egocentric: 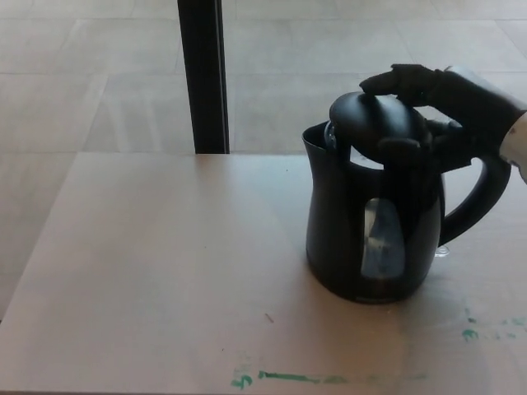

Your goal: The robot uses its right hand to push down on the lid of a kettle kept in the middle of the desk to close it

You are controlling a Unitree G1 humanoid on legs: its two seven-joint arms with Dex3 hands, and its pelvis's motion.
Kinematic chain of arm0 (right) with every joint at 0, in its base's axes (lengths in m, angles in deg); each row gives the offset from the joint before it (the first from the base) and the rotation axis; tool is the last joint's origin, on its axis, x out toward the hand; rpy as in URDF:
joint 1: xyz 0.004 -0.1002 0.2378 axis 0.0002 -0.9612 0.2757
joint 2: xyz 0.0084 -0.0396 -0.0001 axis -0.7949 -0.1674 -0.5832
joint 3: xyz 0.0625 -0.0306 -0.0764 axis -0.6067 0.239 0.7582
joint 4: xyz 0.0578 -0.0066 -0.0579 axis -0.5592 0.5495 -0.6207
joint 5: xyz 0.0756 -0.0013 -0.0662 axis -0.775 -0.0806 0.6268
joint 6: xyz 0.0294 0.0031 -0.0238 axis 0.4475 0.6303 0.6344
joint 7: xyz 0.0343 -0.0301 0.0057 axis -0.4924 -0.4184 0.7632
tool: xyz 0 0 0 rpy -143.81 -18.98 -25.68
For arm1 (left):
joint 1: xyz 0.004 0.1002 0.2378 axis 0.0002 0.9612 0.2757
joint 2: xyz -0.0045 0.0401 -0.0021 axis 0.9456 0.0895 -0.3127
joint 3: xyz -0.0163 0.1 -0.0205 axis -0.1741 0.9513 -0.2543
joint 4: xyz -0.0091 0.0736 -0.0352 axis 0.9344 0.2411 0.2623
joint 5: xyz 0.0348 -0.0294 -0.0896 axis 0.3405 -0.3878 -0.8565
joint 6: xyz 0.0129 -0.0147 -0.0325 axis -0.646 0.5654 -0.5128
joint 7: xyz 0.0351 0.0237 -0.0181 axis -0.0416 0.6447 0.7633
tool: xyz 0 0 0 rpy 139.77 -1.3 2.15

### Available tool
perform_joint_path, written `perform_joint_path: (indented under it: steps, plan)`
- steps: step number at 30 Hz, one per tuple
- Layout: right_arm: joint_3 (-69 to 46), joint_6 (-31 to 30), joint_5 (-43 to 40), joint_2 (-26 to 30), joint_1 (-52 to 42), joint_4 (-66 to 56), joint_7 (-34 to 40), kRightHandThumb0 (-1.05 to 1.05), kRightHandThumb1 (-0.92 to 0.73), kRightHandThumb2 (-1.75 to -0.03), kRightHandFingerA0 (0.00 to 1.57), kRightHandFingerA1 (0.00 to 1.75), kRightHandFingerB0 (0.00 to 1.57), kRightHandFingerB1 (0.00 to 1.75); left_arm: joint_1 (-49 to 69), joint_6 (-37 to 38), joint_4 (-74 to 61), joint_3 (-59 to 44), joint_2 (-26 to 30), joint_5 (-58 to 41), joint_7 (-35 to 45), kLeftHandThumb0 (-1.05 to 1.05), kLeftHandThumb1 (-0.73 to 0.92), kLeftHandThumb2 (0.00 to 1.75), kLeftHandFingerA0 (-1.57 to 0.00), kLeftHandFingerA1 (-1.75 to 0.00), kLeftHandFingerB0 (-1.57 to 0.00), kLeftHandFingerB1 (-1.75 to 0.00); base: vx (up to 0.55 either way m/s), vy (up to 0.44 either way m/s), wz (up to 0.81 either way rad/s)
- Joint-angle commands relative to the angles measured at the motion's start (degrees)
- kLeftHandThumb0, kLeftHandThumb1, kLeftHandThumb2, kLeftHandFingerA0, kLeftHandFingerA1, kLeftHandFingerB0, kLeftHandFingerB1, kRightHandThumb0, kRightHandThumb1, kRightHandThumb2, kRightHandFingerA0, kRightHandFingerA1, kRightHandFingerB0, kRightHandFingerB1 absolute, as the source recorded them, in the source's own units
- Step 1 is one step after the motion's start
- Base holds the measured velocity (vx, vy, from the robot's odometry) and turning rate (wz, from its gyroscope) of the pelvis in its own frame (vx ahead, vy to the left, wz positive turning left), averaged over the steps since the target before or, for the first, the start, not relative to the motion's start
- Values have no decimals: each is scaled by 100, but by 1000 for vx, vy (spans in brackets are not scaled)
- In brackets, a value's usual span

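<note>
Fingers of the right robot hand (436,103) lie spread over the lid (375,123) in the upper right of the frame, pressing on it rather than pinching, which suits a downward push. That lid is tilted low over the kettle (370,226) mouth, with a gap at the spout side, so closing looks nearly done but not finished. Kettle stands right of centre on the pale surface (165,271), handle (486,202) toward the right edge.
</note>
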Motion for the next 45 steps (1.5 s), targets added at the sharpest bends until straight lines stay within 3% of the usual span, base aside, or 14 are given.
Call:
perform_joint_path:
  steps: [1,5,6,9,12,14,16,19,22,25,29,34,35,45]
  plan:
    - [734,342,971,-41,-20,111,-311,-83,-77,-64,25,47,21,31,37,28,-8,70,156,9,49,-71,55,90,-57,-65,-35,-49,0,0,0]
    - [1174,425,1318,-74,92,167,-433,-81,-75,-63,26,46,21,30,9,-63,-59,6,154,-78,-55,-71,53,88,-60,-64,-35,-49,0,0,0]
    - [1403,424,1535,-113,104,166,-457,-86,-62,-97,28,53,16,42,5,-25,-50,26,163,-54,-48,-70,53,88,-61,-65,-35,-49,0,0,0]
    - [1901,426,1928,-158,30,51,-528,-79,-74,-63,36,45,23,28,-76,-60,9,12,181,-70,-1,-70,53,88,-58,-64,-35,-49,0,0,0]
    - [2291,447,2231,-242,-35,86,-482,-84,-61,-96,29,53,18,42,-120,-6,40,25,188,-51,19,-70,52,87,-55,-62,-31,-48,0,0,0]
    - [2612,464,2557,-300,-115,122,-355,-80,-73,-63,31,48,24,31,-160,-88,8,-25,160,-100,-111,-64,61,58,-67,-57,-40,-37,0,0,0]
    - [2925,448,2799,-355,-289,271,-237,-81,-56,-96,25,58,17,45,-159,-29,-26,28,180,-51,-59,-69,52,87,-59,-63,-34,-49,0,0,0]
    - [3042,419,2851,-329,-430,312,-107,-84,-71,-61,30,63,25,41,-214,-113,-14,-22,189,-106,-42,-68,51,86,-57,-62,-33,-49,0,0,0]
    - [2950,454,2599,-237,-391,287,-402,-77,-55,-94,24,62,16,49,-188,-11,-61,64,207,-21,6,-68,53,87,-57,-63,-29,-47,0,0,0]
    - [2776,380,2428,-186,-244,325,-471,-76,-72,-62,28,54,24,34,-218,-52,8,4,186,-72,-42,-64,61,59,-68,-57,-38,-35,0,0,0]
    - [2227,311,1924,-145,27,415,-506,-84,-61,-100,29,63,12,45,-197,8,86,-6,154,-68,-71,-67,53,87,-59,-63,-33,-49,0,0,0]
    - [1400,-43,1141,-175,260,399,-904,-84,-60,-96,30,59,18,44,-106,47,26,51,158,-11,-21,-72,54,88,-58,-62,-31,-48,0,0,0]
    - [1205,-145,966,-184,405,420,-1050,-79,-73,-63,31,50,23,31,-122,-30,27,15,161,-50,-59,-71,52,87,-61,-64,-32,-48,0,0,0]
    - [-254,-906,-173,-239,870,426,-1896,-83,-70,-62,39,48,26,32,-20,13,-4,19,164,-53,15,-68,54,88,-57,-63,-32,-48,0,0,0]
